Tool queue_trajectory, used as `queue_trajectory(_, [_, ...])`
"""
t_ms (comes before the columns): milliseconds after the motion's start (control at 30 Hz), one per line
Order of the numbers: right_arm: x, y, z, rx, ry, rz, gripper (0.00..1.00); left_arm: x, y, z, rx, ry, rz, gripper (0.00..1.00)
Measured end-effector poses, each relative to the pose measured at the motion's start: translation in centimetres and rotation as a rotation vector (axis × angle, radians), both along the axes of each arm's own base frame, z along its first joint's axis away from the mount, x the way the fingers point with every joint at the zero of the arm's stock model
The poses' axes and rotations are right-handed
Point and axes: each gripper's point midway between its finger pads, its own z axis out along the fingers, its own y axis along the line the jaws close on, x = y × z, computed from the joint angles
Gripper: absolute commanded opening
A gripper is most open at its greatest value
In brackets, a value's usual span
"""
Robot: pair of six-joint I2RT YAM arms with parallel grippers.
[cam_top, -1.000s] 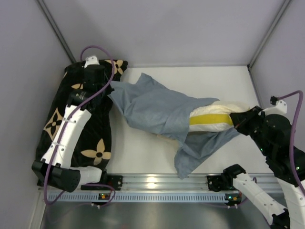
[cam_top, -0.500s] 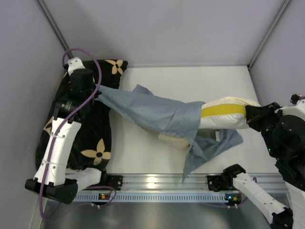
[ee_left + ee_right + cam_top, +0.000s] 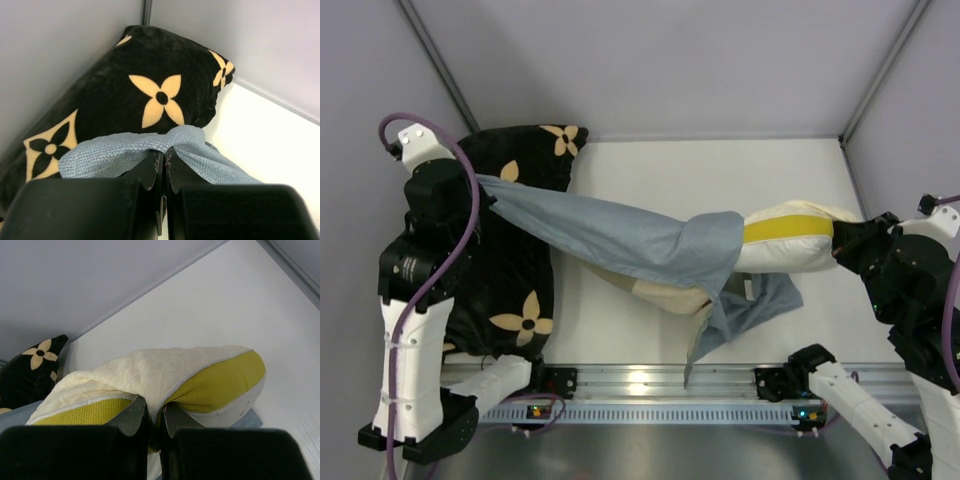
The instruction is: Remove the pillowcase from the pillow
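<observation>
White counter [image 3: 720, 170] between grey walls carries everything. From above we see the pillowcase [image 3: 620, 235] drawn taut across it, blue-grey side out, its right end over the left end of the pillow [image 3: 790, 240] (yellow band showing). Our left fingers [image 3: 485, 192], above the black cushion [image 3: 525, 290], are pinched tight on a bunched pillowcase corner; the left wrist view and the top view make that clear. From the right wrist, the right fingers [image 3: 154, 415] are clamped on the pillow's cream edge.
</observation>
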Motion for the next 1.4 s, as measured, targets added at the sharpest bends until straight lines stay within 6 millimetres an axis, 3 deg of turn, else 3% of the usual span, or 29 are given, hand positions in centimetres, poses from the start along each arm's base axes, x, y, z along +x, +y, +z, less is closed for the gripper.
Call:
queue_trajectory(167, [0.0,-0.2,0.0,-0.003,-0.001,-0.01,0.0,-1.8,0.9,0.9,0.007,-0.025,0.023,0.0])
queue_trajectory(1067, [0.7,-2.8,-0.8,-0.061,0.016,-0.172,0.0,-7.0,4.4,5.3,0.069,-0.13,0.142,0.0])
queue_trajectory(1400, [1.2,-3.0,-0.6,-0.067,0.013,-0.194,0.0,-11.6,6.6,9.1,0.05,-0.268,0.229,0.0])
